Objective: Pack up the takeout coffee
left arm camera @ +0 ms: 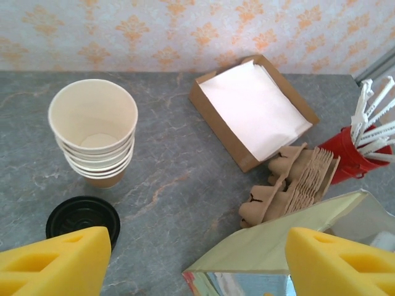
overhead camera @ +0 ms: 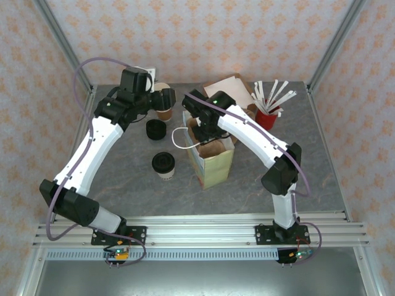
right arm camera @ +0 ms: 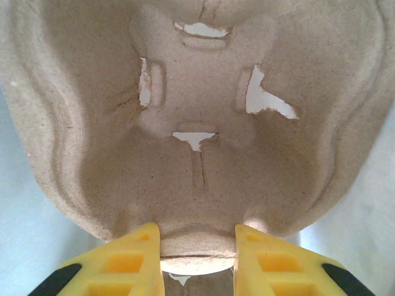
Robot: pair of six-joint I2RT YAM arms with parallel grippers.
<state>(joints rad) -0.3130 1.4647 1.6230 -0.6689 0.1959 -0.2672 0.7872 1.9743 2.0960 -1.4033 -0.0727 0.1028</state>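
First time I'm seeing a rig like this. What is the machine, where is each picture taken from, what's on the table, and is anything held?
Two robot arms are bolted at the table's near edge, each with a two-finger gripper. One picture looks down from above and behind them; the other two come from cameras on the wrists. On the table stand the lidded takeout coffee, a paper bag, stacked empty cups, loose black lids, a box of white paper and a red pot of white sticks. The right gripper pinches a pulp cup tray over the bag. The left gripper is open, empty.
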